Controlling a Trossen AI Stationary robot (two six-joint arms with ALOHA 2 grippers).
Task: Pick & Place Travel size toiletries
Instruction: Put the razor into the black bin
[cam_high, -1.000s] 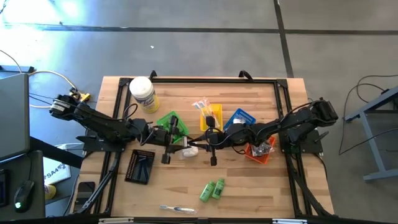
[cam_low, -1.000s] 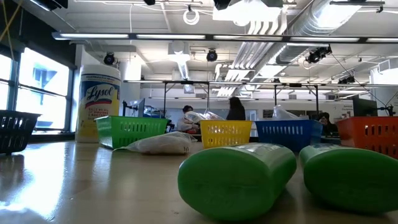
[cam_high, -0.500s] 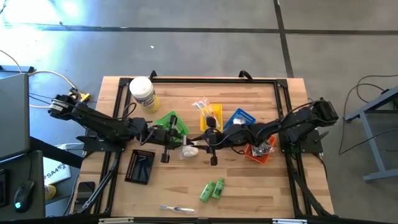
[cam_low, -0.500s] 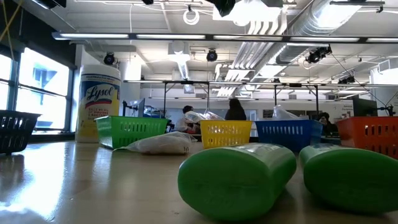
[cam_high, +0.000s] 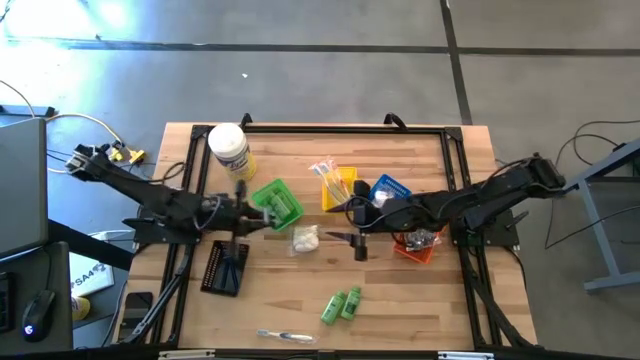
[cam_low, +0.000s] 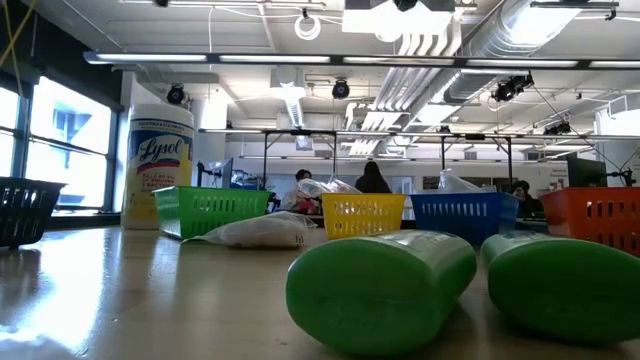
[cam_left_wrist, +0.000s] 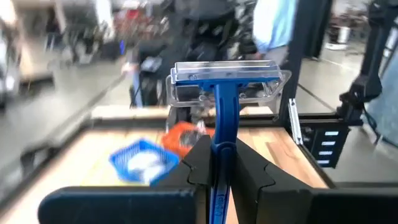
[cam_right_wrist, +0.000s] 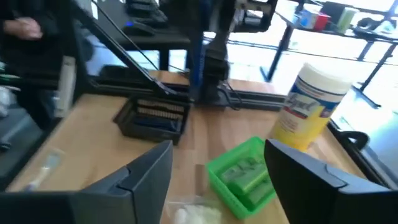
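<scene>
My left gripper (cam_high: 240, 214) is between the green tray (cam_high: 277, 202) and the black tray (cam_high: 224, 267), above the table. It is shut on a razor (cam_left_wrist: 225, 87) with a blue handle and a clear-capped head. My right gripper (cam_high: 358, 240) is open and empty in front of the yellow tray (cam_high: 338, 187); its fingers (cam_right_wrist: 146, 171) stand wide apart. A white packet (cam_high: 305, 238) lies on the table between the grippers. Two green tubes (cam_high: 341, 304) and a wrapped toothbrush (cam_high: 284, 336) lie nearer the front edge. The tubes fill the low view's foreground (cam_low: 380, 290). My left gripper pinches the razor's blue handle (cam_left_wrist: 220, 163) between its two fingers, below the head. The fingers are about level and face the table's right side. The razor's head (cam_left_wrist: 227, 81) stands out beyond the fingertips, and the razor is clear of the table.
A large white jar with a yellow label (cam_high: 229, 150) stands at the far left. The blue tray (cam_high: 388, 190) and the orange tray (cam_high: 418, 243) hold items on the right. The black tray holds razors. Bare wood lies at the front centre.
My left gripper has drawn back toward the table's left edge with the razor, from over the white packet to beside the green tray. My right gripper has moved toward the table's right edge, away from the packet. The two grippers now stand farther apart.
</scene>
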